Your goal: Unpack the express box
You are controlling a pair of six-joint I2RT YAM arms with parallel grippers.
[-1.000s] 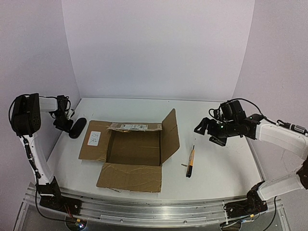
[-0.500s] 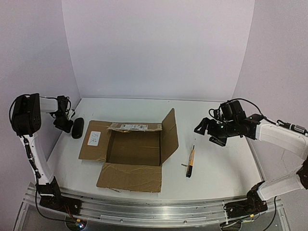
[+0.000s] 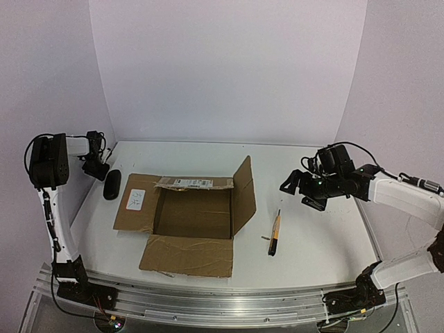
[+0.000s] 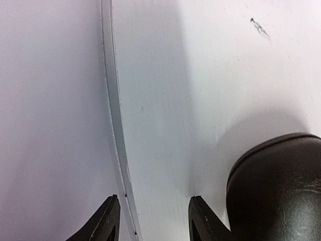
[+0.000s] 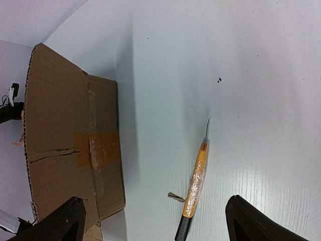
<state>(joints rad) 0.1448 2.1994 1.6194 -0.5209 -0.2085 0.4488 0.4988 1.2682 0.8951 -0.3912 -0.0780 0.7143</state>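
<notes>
Overhead and wrist views, bimanual rig.

**Desk** point(image 3: 312, 229): white surface carrying all the objects.

**Express box** point(image 3: 187, 215): brown corrugated carton lying opened on the desk between the two sets of fingers, closer to the left pair and well apart from the right pair. Its near flap lies flat. The flap toward the left fingers lies flat too and bears a white label. The far flap is folded inward and shows a barcode label. The flap toward the right fingers stands tilted upright, and its taped outer face point(image 5: 65, 140) fills the left of the right wrist view.

**Right fingers** point(image 3: 290, 183): spread wide and holding nothing, raised above the desk. In the wrist view both tips point(image 5: 65, 221) sit at the lower corners.

**Left fingers** point(image 3: 97, 168): partly spread, with nothing between them point(image 4: 108, 223), at the desk's edge near the wall.

**Utility knife** point(image 3: 275, 234): yellow-black, lying on the desk between the box and the right fingers. In the wrist view point(image 5: 194, 181) it appears in the gap between those fingers, untouched.

**Black oval object** point(image 3: 111, 184): on the desk just beside the left fingers, outside their gap point(image 4: 276, 191). Whether it touches them cannot be told.
</notes>
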